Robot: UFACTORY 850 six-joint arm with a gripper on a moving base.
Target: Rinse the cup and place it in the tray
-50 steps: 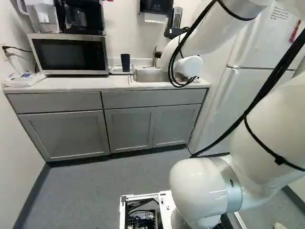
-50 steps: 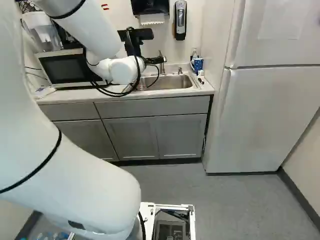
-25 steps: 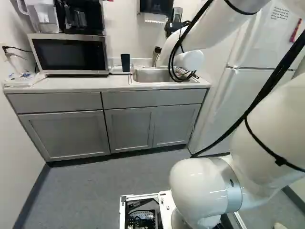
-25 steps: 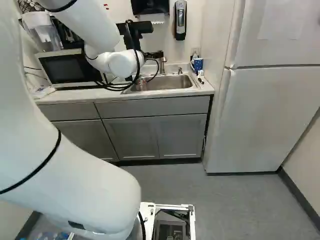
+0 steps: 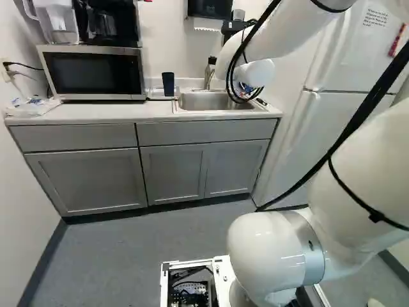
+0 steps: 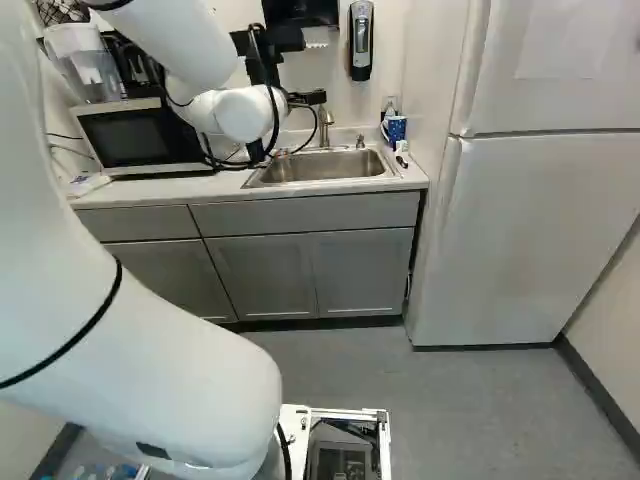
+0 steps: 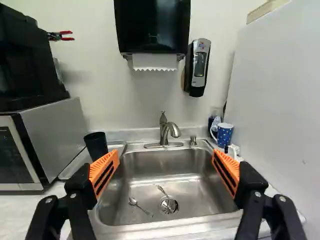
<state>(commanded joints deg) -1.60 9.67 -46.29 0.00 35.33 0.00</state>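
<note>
Above the bench (image 5: 96,112), near the faucet (image 7: 164,131), I have the tool (image 6: 308,98) at the end of my arm (image 6: 180,390). In the wrist view, the fingers of the tool (image 7: 166,157) stand wide apart, with the orange pads (image 7: 105,172) facing each other, and they have hold of nothing. The metal sink (image 7: 145,167) shows between them and ahead. On its bottom lies one spoon (image 7: 141,206), and another slim utensil (image 7: 162,190) reaches to the drain (image 7: 169,204).

The dark cup (image 7: 96,145) is standing beside the sink, on the side of the microwave (image 7: 55,142), and it seems to be in the pale tray (image 5: 156,93). If the cup is wet, I cannot tell. At the other side of the sink, near the refrigerator (image 6: 530,210), there is a blue mug (image 7: 226,134) with light spots. On the wall behind, I see a black towel dispenser (image 7: 152,25) with some white paper (image 7: 155,62) coming out under it, and just beside it a soap dispenser (image 7: 200,65). A black appliance (image 7: 25,65) is sitting on the microwave.
</note>
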